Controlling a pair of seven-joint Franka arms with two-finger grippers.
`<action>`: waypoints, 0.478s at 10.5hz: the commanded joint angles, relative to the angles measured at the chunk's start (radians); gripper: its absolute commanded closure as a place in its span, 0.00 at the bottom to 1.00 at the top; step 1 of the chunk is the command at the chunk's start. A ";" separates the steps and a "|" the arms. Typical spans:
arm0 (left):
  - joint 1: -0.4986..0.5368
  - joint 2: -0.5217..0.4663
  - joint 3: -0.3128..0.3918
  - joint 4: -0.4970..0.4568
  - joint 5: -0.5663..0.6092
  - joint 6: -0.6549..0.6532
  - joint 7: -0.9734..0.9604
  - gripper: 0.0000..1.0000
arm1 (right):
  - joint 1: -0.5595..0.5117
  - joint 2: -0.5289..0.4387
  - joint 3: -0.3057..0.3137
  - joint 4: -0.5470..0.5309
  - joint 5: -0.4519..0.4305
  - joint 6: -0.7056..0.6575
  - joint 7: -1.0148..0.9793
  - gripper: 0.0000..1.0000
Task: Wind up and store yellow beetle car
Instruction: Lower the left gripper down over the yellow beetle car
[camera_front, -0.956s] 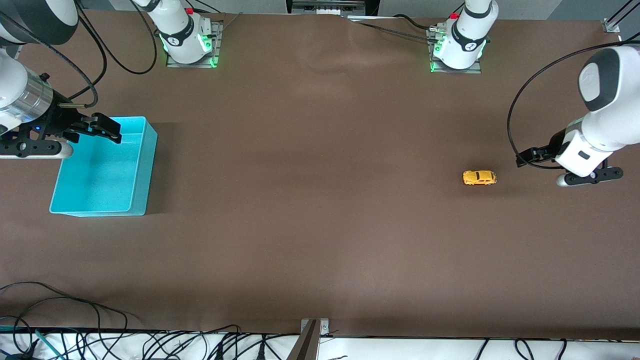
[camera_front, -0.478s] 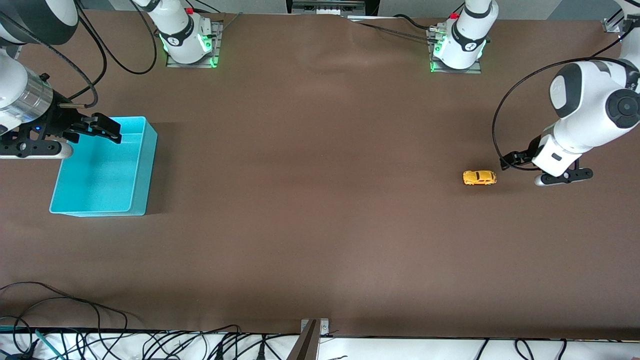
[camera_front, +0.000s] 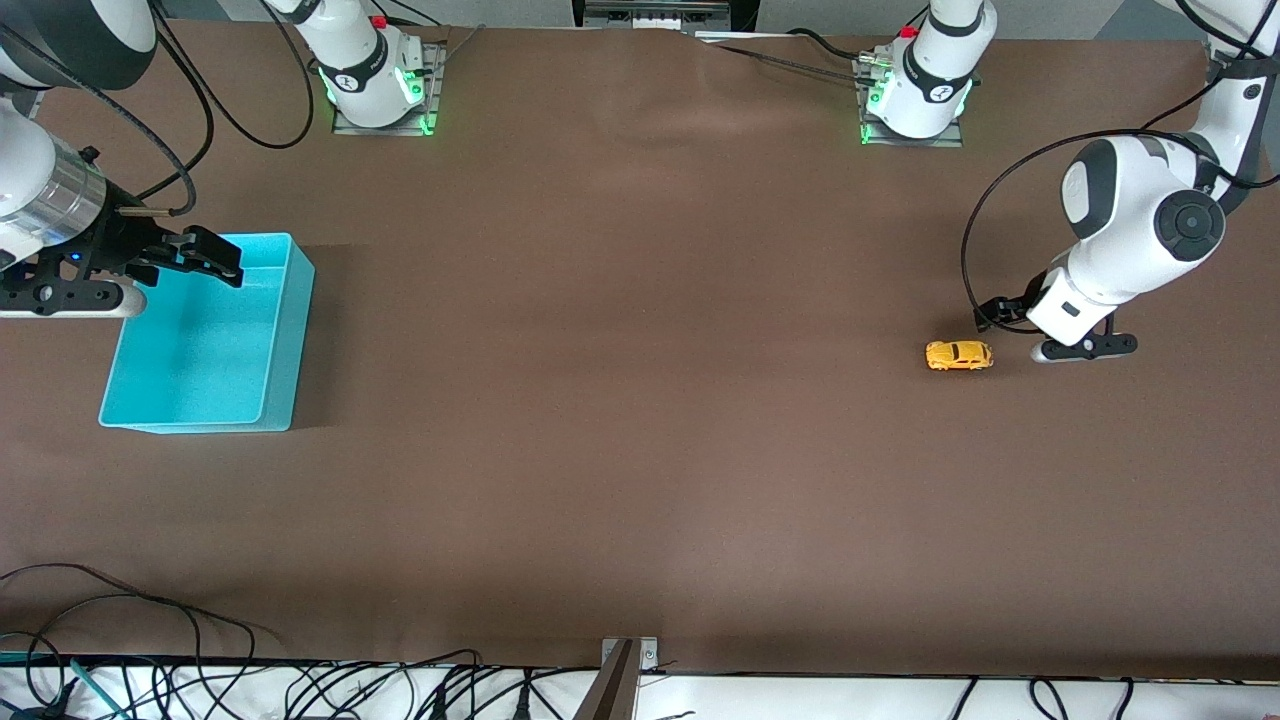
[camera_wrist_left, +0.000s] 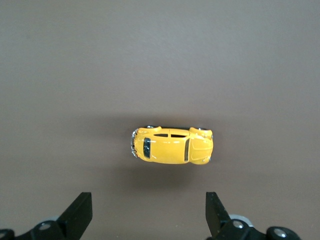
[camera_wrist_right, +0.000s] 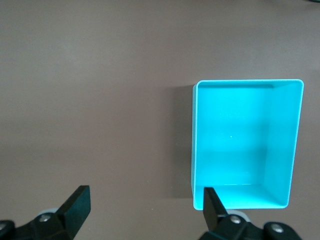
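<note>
I've got the left gripper (camera_wrist_left: 148, 220) wide open over table by yellow beetle car (camera_front: 959, 355); right gripper (camera_wrist_right: 142, 212) wide open, waiting above turquoise bin (camera_front: 285, 330).

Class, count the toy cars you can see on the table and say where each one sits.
1. The yellow toy car sits on its wheels on the brown table toward the left arm's end, beside the open left gripper. The turquoise bin holds none.
</note>
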 joint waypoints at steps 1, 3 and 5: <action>0.030 0.015 -0.006 -0.006 -0.008 0.025 0.250 0.00 | 0.001 0.003 0.001 0.011 -0.013 -0.008 -0.009 0.00; 0.032 0.036 -0.006 -0.008 -0.008 0.029 0.436 0.00 | 0.001 0.003 0.001 0.011 -0.014 -0.008 -0.009 0.00; 0.030 0.049 -0.006 -0.009 -0.005 0.030 0.683 0.00 | 0.001 0.003 0.001 0.011 -0.013 -0.009 -0.009 0.00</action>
